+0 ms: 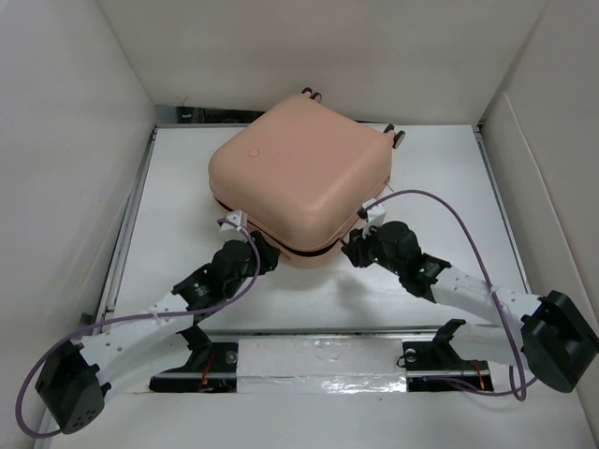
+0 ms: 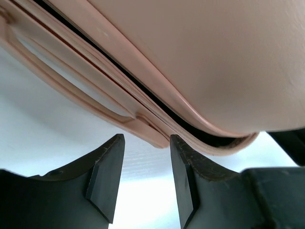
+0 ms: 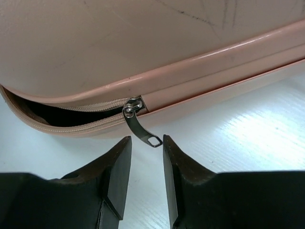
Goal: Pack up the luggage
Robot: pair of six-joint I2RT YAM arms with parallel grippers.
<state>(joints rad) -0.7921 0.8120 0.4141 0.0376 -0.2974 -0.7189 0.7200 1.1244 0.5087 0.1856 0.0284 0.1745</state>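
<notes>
A: Top view. The suitcase [image 1: 299, 173] lies flat on the white table [image 1: 178, 187], lid down, toward the far middle. Where are the claws?

B: Left gripper [image 1: 249, 245] is to the left of the near corner and right gripper [image 1: 361, 245] to the right of it, both at seam height. I can't read their opening from up here.

A: Left wrist view?

B: Left gripper [image 2: 147, 140] is moderately parted, with nothing between the jaws. The dark seam [image 2: 157, 101] and the side handle [image 2: 138, 126] sit just ahead of the tips. Touching or not — cannot tell.

A: Right wrist view?

B: Right gripper [image 3: 147, 139] is parted about the same and empty. The metal zipper pull [image 3: 143, 130] hangs just in front of the gap. On one side of the slider [image 3: 133, 107] the zip gapes and shows dark lining; on the other side it is closed.

A: So the step looks like zipping shut.

B: My judgement too. Ease the right claw forward until the tab sits fully between the pads. Pinch it, then draw along the seam toward the open stretch — a slanted tug could slip off the thin metal. The left claw should brace the shell so the case does not slide.
</notes>
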